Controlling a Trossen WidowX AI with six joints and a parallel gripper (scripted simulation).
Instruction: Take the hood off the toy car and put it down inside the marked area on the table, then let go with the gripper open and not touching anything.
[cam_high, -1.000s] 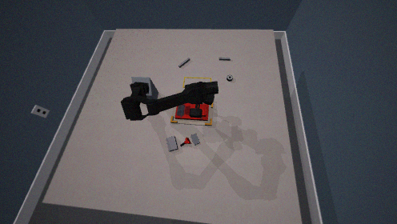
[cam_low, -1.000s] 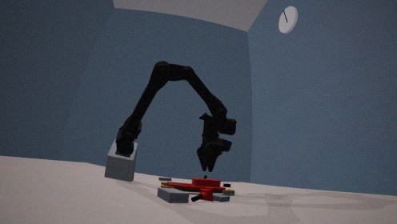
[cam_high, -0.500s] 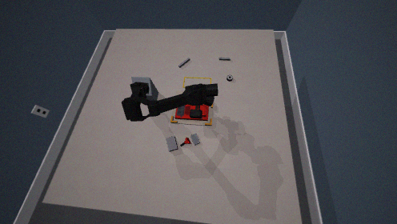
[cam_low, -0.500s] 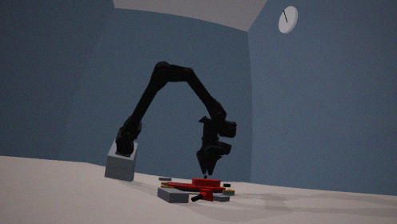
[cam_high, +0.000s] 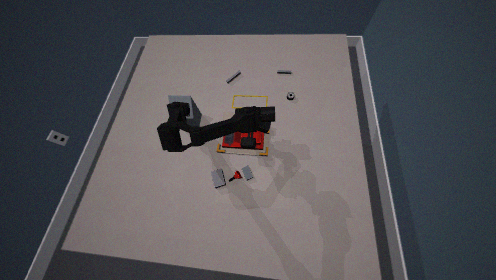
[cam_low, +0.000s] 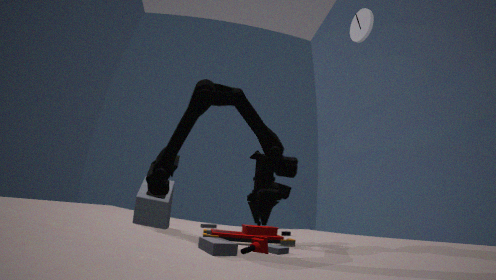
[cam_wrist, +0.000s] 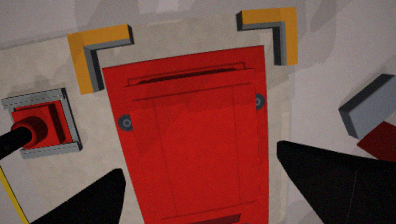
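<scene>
The toy car (cam_high: 229, 146) (cam_low: 225, 234) (cam_wrist: 114, 82) is red and flat. Its hood (cam_low: 259, 230) (cam_wrist: 195, 142) is a raised red panel, still on the car, with its far end below the image centre in the exterior view. My gripper (cam_low: 260, 223) (cam_wrist: 202, 162) is open and empty, pointing down above the hood. In the wrist view one finger stands to each side of the car, with no contact visible. The marked area (cam_high: 250, 96) is a yellow outline on the table behind the arm; its near side is hidden. One yellow line (cam_wrist: 14, 195) shows at the wrist view's left edge.
Orange corner brackets (cam_high: 220, 149) (cam_wrist: 287, 32) surround the car. A red part with a black handle (cam_wrist: 42, 125) stands in a grey holder beside it. Grey blocks (cam_high: 218, 178) (cam_high: 248, 173) flank a red piece (cam_high: 237, 175). Grey bars (cam_high: 233, 76) (cam_high: 284, 72) lie farther back.
</scene>
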